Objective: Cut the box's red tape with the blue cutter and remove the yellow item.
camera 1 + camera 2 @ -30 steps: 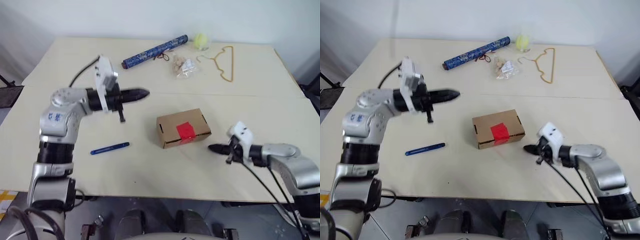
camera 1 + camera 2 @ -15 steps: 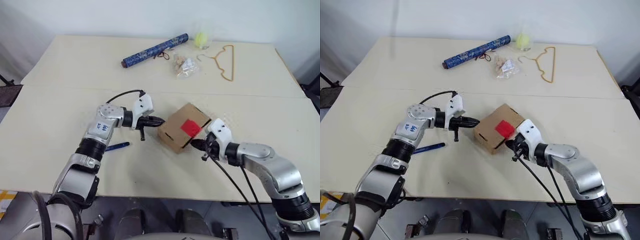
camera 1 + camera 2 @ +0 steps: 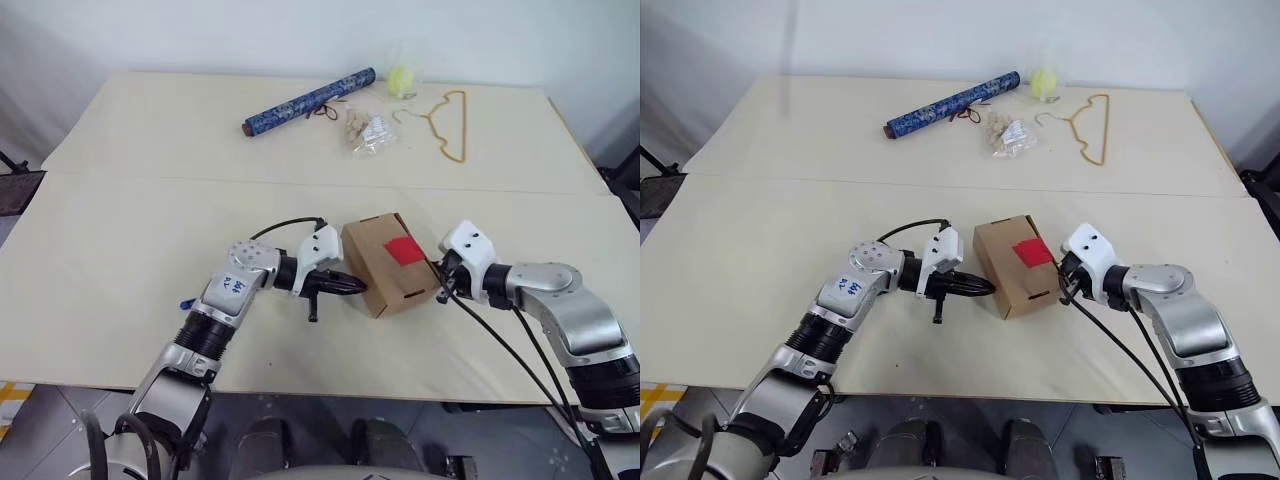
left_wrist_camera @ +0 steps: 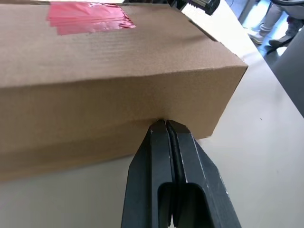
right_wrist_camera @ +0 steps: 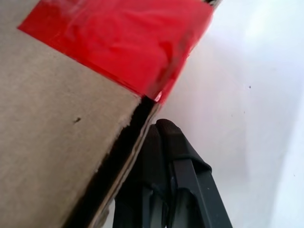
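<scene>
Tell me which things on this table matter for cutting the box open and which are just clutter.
Job: brown cardboard box; red tape patch on its top; slim blue cutter, mostly behind left arm.
Clutter: patterned blue roll; tan wire hanger; pale yellow ball; clear bag.

This is looking like a robot test room or lab rather than a home. Two plain pale tables (image 3: pixel 120 200) are standing pushed together against a bare white wall (image 3: pixel 250 35), with grey floor showing under the near edge. An unrelated handful of props is lying along the far side: a patterned blue roll (image 3: pixel 310 100), a tan wire hanger (image 3: pixel 450 125), a clear bag of small bits (image 3: pixel 372 130). Loose black cables (image 3: pixel 510 350) are trailing off the arms.
</scene>
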`<state>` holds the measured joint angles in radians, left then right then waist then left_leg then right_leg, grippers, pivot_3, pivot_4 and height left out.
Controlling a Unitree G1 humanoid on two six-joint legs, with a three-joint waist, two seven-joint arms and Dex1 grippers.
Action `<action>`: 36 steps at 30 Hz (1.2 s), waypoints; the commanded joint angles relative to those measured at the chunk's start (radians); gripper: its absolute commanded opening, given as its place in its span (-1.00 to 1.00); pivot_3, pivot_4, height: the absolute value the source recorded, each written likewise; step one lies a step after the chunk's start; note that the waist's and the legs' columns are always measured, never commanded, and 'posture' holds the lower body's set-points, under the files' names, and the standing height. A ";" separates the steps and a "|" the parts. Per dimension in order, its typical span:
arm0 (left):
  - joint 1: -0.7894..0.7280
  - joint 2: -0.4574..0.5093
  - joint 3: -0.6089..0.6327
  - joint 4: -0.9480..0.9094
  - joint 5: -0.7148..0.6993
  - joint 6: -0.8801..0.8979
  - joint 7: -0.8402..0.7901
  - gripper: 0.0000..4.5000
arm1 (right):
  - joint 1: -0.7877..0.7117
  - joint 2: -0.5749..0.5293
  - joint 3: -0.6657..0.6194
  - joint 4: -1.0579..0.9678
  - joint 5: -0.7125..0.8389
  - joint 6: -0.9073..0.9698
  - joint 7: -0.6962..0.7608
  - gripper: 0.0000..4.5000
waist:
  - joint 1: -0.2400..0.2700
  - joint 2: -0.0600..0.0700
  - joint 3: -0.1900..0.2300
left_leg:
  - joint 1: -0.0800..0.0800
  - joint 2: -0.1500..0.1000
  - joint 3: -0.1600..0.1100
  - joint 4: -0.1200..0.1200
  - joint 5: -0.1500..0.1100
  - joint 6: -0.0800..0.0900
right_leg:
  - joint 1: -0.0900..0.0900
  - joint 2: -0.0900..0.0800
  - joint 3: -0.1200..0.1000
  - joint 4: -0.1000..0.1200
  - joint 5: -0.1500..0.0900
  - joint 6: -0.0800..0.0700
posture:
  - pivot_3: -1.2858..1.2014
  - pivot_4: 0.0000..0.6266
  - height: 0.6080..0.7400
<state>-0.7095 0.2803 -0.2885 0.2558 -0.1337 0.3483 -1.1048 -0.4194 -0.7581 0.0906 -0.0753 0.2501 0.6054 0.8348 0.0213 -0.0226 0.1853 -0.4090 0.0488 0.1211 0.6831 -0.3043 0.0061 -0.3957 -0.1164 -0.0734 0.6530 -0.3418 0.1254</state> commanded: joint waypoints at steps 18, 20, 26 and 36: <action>0.302 0.586 0.587 0.069 -0.207 -0.302 -0.167 0.37 | 0.404 0.004 -0.548 -0.358 0.524 -0.204 0.325 0.83 | -0.021 0.000 0.000 | 0.005 0.002 -0.004 -0.003 0.000 0.000 | 0.003 0.000 0.001 -0.001 0.000 0.000 | 0.03 -0.52 1.00; 0.367 0.618 0.644 0.149 -0.209 -0.369 -0.172 0.65 | 0.453 0.063 -0.543 -0.426 0.580 -0.219 0.318 1.00 | -0.022 0.000 0.000 | 0.005 0.003 -0.005 -0.003 -0.001 0.000 | 0.004 0.000 0.001 -0.001 0.000 0.000 | 0.03 -0.52 1.00; 0.546 0.778 0.784 0.486 -0.192 -0.546 -0.207 0.98 | 0.567 0.149 -0.492 -0.602 0.532 -0.351 0.292 1.00 | -0.026 -0.001 0.000 | 0.005 0.007 -0.003 -0.003 -0.003 0.001 | 0.002 -0.001 0.001 -0.001 0.000 0.000 | 0.03 -0.52 1.00; 0.625 0.780 0.746 0.285 -0.295 -0.424 -0.388 0.98 | 0.613 0.029 -0.570 -0.626 0.615 -0.336 0.320 1.00 | -0.010 -0.004 -0.003 | 0.006 0.005 -0.002 -0.002 -0.006 0.004 | 0.004 -0.005 -0.001 -0.006 0.001 -0.001 | 0.03 -0.52 1.00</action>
<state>-0.0947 1.0753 0.4694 0.6529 -0.3873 -0.1100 -1.4784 0.1933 -0.7172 -0.4599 -0.6730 0.8282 0.2647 1.1650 0.0118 -0.0270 0.1827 -0.4028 0.0537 0.1190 0.6807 -0.3097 0.0102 -0.3917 -0.1225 -0.0741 0.6470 -0.3409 0.1239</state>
